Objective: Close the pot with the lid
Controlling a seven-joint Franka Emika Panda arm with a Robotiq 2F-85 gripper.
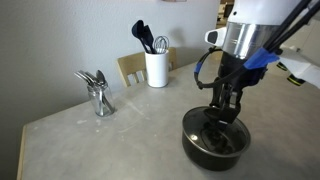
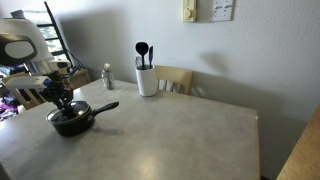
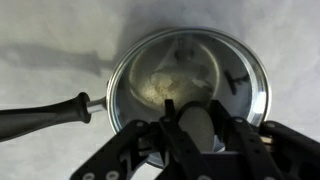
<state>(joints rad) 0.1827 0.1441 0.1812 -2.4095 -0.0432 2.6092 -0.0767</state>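
Note:
The black pot (image 1: 213,148) stands near the table's edge, and in both exterior views (image 2: 72,121) my gripper is right above it. In the wrist view its long black handle (image 3: 45,115) points left. The glass lid (image 3: 170,70) with its metal rim lies over the pot's mouth and looks level. My gripper (image 3: 197,128) reaches straight down at the lid's centre. Its two fingers sit tight against both sides of the knob (image 3: 198,122). The gripper also shows low over the pot in both exterior views (image 1: 226,112) (image 2: 62,104).
A white crock of black utensils (image 1: 156,68) (image 2: 147,80) stands at the table's far side. A glass jar of metal utensils stands nearby. A wooden chair (image 1: 130,67) (image 2: 178,78) is behind the table. The table edge runs close to the pot.

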